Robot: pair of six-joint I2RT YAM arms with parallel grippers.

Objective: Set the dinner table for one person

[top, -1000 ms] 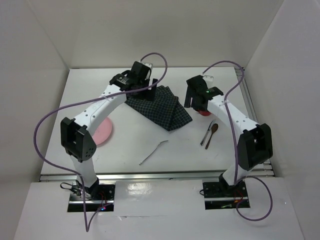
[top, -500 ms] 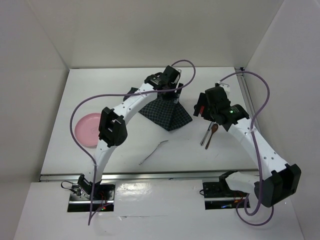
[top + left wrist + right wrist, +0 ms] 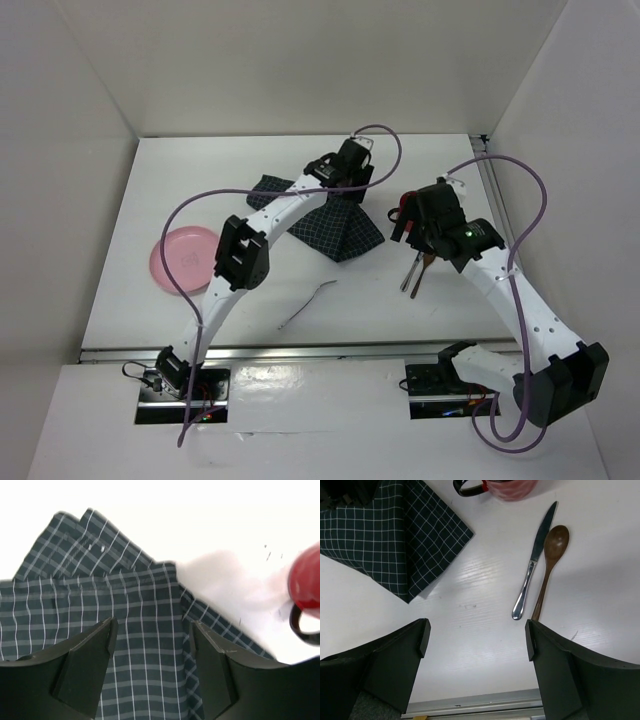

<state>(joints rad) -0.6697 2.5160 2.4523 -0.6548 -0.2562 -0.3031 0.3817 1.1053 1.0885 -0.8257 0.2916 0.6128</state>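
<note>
Black left pincer (image 3: pixel 152 630) agape over cloth (image 3: pixel 100 575)

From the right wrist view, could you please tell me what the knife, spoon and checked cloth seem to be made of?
Knife: polished metal, probably steel, given its mirror glints. Spoon: matte brown, apparently wood. Checked cloth: soft woven fabric, judging by its folds.

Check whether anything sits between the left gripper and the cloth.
Nothing visible does. The left gripper is open directly over the folded cloth, with only cloth showing between its fingers. The red mug sits off to one side on the bare table, apart from the fingers.
</note>
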